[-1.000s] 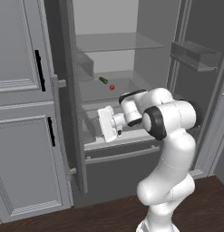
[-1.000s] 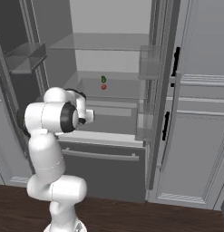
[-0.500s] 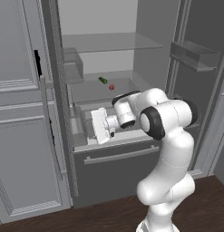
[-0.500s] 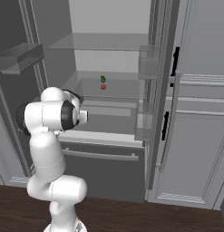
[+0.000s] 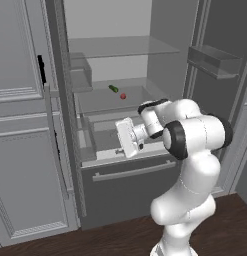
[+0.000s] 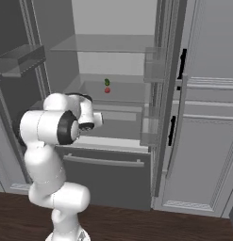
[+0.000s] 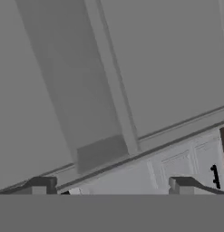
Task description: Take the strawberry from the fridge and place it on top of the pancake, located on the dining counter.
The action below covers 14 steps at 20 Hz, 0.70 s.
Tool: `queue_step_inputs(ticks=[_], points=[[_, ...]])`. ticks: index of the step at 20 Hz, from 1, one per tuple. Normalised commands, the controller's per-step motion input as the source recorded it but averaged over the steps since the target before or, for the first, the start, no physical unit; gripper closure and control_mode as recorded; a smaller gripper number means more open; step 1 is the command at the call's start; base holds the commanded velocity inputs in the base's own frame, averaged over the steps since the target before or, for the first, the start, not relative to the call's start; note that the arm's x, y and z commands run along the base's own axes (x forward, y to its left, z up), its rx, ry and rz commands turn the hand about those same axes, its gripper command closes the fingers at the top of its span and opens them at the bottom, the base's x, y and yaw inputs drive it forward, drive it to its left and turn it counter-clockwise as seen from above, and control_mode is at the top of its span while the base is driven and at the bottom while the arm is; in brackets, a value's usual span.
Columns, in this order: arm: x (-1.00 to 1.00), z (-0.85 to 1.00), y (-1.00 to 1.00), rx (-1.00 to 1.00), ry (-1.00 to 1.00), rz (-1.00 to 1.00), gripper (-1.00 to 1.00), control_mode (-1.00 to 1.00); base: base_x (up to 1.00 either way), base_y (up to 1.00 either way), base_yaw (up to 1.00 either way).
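Open fridge (image 5: 160, 65); only a green item (image 5: 113, 88) beside strawberry (image 5: 123, 96)

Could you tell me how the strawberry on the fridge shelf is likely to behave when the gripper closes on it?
The strawberry is tiny and rounded, so it may roll on the glass shelf if nudged. It probably weighs little. The open gripper far outspans it, so centring matters.

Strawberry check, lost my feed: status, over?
Gripper open, empty, below the shelf. Tiny round red strawberry on glass fridge shelf, beside small dark green item. Nothing blocking.

strawberry (image 5: 123, 96) on fridge shelf (image 5: 95, 100)
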Motion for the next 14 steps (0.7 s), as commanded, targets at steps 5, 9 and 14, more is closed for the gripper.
queue_step_inputs(ticks=[5,9,14], points=[[-0.98,0.90,-0.32,-0.27,-0.23,0.16,-1.00,-1.00,0.00,0.00,0.00],[-0.76,0.99,-0.12,-0.26,-0.01,0.09,-1.00,-1.00,0.00,0.00,0.00],[-0.54,0.82,-0.22,-0.33,-0.01,0.11,-1.00,-1.00,0.00,0.00,0.00]])
